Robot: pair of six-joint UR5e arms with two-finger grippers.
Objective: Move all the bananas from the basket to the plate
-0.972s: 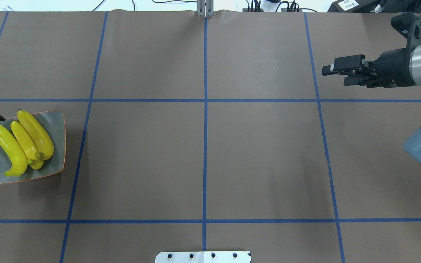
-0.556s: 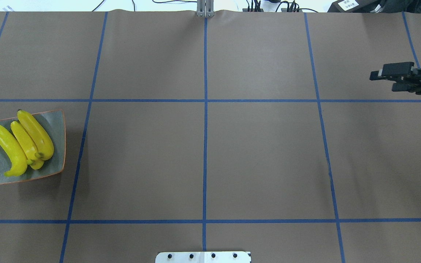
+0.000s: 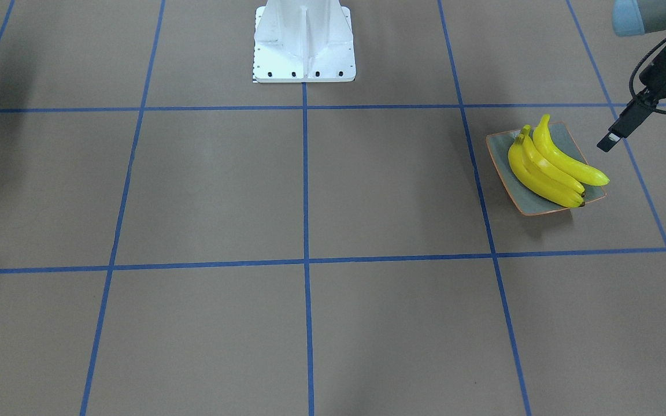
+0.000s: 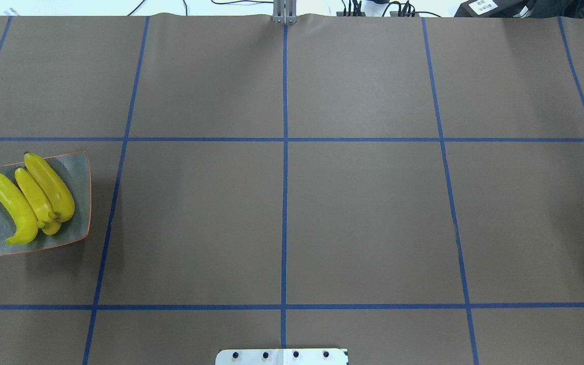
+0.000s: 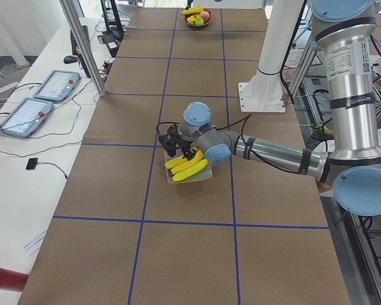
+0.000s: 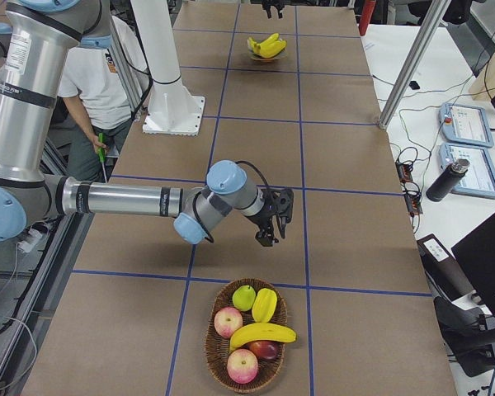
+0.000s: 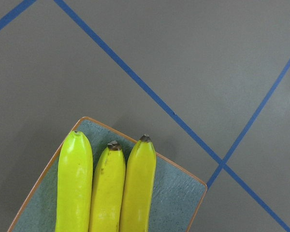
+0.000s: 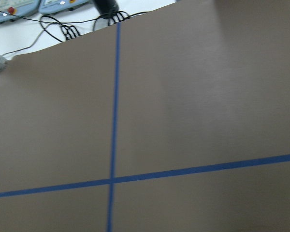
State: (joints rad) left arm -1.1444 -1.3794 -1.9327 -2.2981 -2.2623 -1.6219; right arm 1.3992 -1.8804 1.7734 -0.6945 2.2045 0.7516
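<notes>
Three yellow bananas (image 4: 31, 197) lie side by side on the grey-green plate (image 4: 79, 172) at the table's left end; they also show in the left wrist view (image 7: 106, 188). A fourth banana (image 6: 262, 333) lies in the wicker basket (image 6: 219, 363) at the table's right end, among apples and other fruit. My left gripper (image 3: 610, 141) hangs open and empty just beyond the plate's outer side. My right gripper (image 6: 270, 228) shows only in the exterior right view, over the table a little short of the basket; it is open.
The robot's white base (image 3: 304, 40) stands at the table's near middle edge. Blue tape lines divide the brown table cover (image 4: 363, 213). A person (image 6: 107, 74) stands by the robot. Tablets (image 6: 470, 157) and cables lie on the side table.
My right gripper has drawn back to the right, out of the overhead view. My left gripper has risen a little beside the plate, empty.
</notes>
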